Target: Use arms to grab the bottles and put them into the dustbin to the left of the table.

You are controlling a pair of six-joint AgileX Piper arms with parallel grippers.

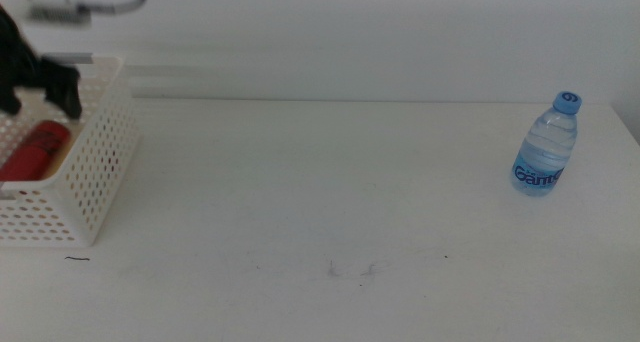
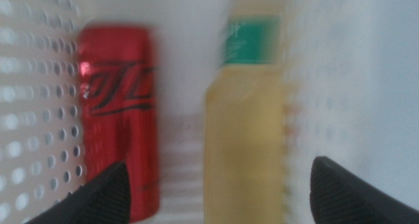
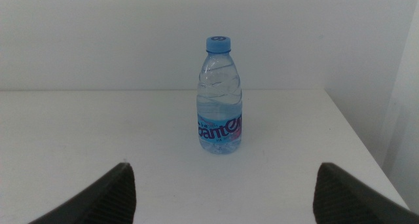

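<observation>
Since the red can (image 2: 118, 112) and yellow juice bottle (image 2: 247, 129) lie side by side inside the dustbin (image 1: 95, 172), the left gripper (image 2: 219, 185) is held above them, spread wide and empty. The water bottle (image 3: 220, 96) stands upright on the table (image 1: 320, 202), well apart from the dustbin, faced by the right gripper (image 3: 222, 191), likewise spread and empty.

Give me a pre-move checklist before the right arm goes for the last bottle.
1. Water bottle upright on the table: ok.
2. Right gripper open, facing the bottle: ok.
3. Path between jaws and bottle free: ok.
4. Red can and yellow juice bottle lying in the dustbin: ok.
5. Left gripper open, over the dustbin, holding nothing: ok.
6. Room left in the dustbin for a third item: cannot tell.
</observation>
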